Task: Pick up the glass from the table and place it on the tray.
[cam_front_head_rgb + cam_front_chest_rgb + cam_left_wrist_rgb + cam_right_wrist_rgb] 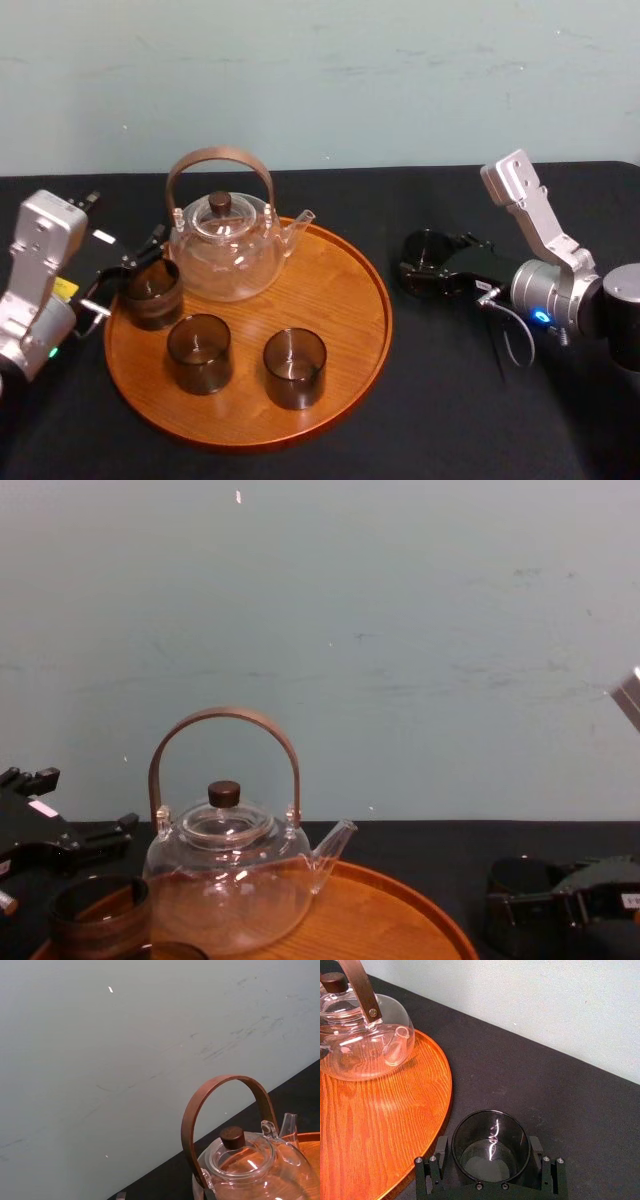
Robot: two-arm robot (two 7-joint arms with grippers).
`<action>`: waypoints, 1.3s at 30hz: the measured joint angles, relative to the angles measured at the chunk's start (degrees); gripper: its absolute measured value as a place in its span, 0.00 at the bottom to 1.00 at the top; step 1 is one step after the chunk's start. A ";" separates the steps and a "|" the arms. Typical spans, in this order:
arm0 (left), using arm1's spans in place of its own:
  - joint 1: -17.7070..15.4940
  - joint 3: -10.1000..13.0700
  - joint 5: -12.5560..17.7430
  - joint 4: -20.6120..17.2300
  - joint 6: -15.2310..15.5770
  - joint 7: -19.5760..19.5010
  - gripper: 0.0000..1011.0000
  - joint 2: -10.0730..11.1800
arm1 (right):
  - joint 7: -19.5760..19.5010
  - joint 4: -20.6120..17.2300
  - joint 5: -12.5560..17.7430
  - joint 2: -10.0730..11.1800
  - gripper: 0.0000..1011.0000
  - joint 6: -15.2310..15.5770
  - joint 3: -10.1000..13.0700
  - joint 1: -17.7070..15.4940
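A dark smoky glass [425,262] is on the black table just right of the tray, and my right gripper [432,268] is open around it. In the right wrist view the fingers [538,1152] are on both sides of the glass [490,1135]; in the chest view the glass [515,880] sits low at the right. The round orange-brown tray [340,300] carries three more glasses: one at its left edge [153,293] and two in front [199,352] [294,367]. My left gripper [128,283] stands open beside the left-edge glass.
A clear glass teapot [228,245] with an arched brown handle stands on the back of the tray, close to my left gripper. Bare tray wood lies at the right side, facing the glass on the table. A pale wall rises behind the table.
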 joint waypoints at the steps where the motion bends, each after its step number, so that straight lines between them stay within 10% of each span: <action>1: 0.00 0.00 0.00 0.00 0.00 0.00 0.99 0.00 | 0.00 -0.01 0.00 0.01 0.99 0.00 0.00 0.00; 26: 0.00 0.00 0.00 0.00 0.00 0.00 0.99 0.00 | 0.13 -0.32 0.33 0.21 0.89 -0.06 0.18 -0.25; 39: 0.00 0.00 0.00 0.00 0.00 0.00 0.99 0.00 | 2.45 -7.24 1.46 3.81 0.89 0.14 1.74 -1.86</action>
